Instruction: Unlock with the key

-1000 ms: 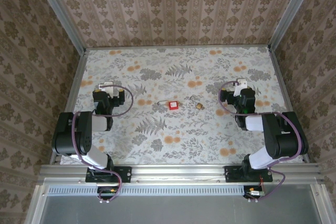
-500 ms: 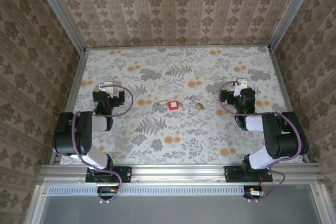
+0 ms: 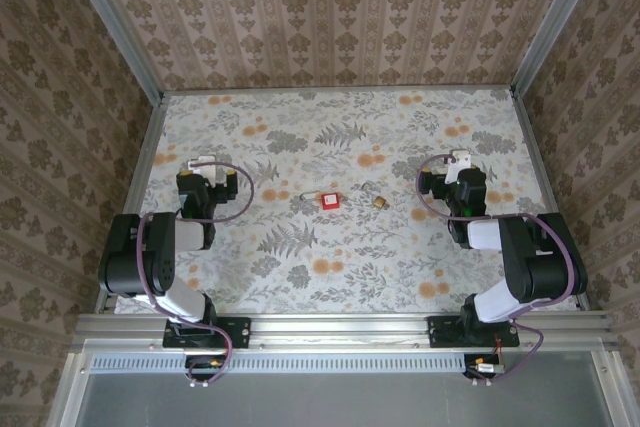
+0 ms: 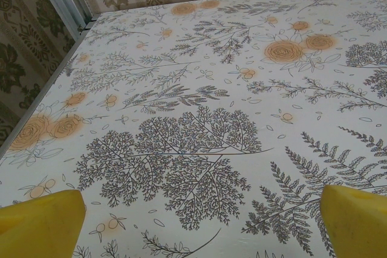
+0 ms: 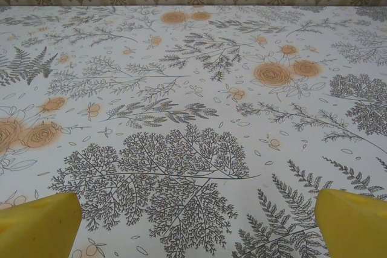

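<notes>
- The left end effector [image 3: 205, 169] is over the left side of the table [image 3: 330, 122]. Its yellow fingers [image 4: 39, 222] stand wide apart and hold nothing. In the left wrist view, flowered tabletop lies between them.
- The key [image 3: 325, 199] lies flat near the middle of the table, between the two arms and well apart from both end effectors.
- The key's long axis runs roughly left to right across the table. The thin metal blade points toward the left arm, and the red head is at the right end.
- A small brass-coloured padlock [image 3: 380, 202] sits on the table near the key's red head, with a gap between them.
- The right end effector [image 3: 458, 169] is over the right side of the table. Its yellow fingers [image 5: 354, 222] are also spread wide, gripping nothing, with patterned tabletop between them.
</notes>
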